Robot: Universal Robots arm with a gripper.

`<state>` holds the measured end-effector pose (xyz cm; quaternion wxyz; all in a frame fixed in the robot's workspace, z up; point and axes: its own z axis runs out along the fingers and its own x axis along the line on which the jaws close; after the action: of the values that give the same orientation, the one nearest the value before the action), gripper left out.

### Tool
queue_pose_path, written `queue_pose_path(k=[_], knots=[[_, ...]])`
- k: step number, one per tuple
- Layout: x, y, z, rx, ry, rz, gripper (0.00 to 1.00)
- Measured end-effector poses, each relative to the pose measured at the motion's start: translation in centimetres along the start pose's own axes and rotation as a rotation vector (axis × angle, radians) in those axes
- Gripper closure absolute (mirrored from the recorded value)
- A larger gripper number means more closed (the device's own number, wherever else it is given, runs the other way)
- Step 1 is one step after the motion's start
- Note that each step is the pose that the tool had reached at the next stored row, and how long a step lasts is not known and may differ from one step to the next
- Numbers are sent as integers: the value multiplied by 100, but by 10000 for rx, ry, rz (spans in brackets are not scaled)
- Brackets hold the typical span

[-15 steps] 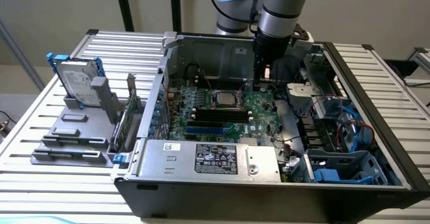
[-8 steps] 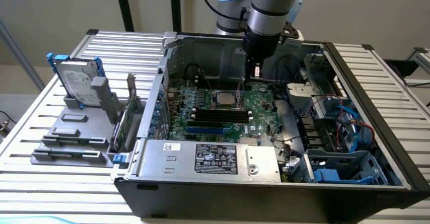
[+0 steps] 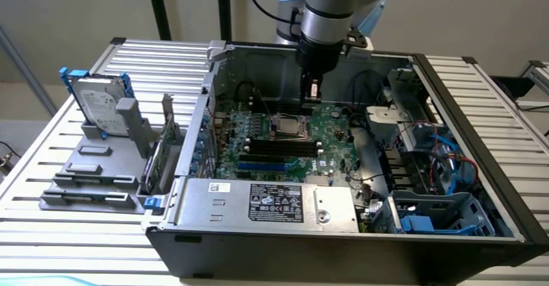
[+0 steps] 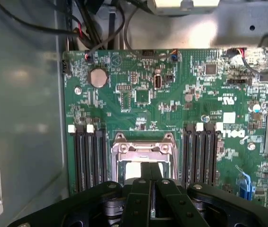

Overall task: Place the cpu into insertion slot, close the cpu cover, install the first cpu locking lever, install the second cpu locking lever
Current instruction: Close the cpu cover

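Far off the insertion slot point(image 3: 287, 126), toward the exterior view's left: hard drive point(image 3: 94, 103) parked on the surface point(image 3: 154, 61). At the slot: cpu cover point(image 4: 141, 147) seemingly lying flat, pale cpu point(image 4: 131, 170) apparently seated in its window. Directly above: end effector point(image 4: 150, 168) pinched shut, nothing between the fingers. Locking levers probably outstanding; hard to tell.

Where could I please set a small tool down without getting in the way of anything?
The slatted table is bare on the exterior view's right of the computer case, and beyond the hard drive. The exterior view's left holds grey trays; inside the case, cables and the end effector over the circuit board crowd it.
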<state>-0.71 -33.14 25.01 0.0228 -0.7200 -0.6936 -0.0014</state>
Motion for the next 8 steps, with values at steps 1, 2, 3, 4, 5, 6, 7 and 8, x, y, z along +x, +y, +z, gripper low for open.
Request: queue_pose_path(k=[1,2,3,4,5,6,7,8], knots=[[-3,-26,0,13,-1,0,89],[-5,-49,1,28,-2,-2,89],[-6,-73,2,48,-2,-4,89],[-8,-96,3,74,-3,-4,89],[-9,-120,3,115,-6,-3,89],[-10,-141,5,163,-6,-1,89],[-11,-161,7,225,-9,1,89],[-12,-181,9,300,-12,3,89]])
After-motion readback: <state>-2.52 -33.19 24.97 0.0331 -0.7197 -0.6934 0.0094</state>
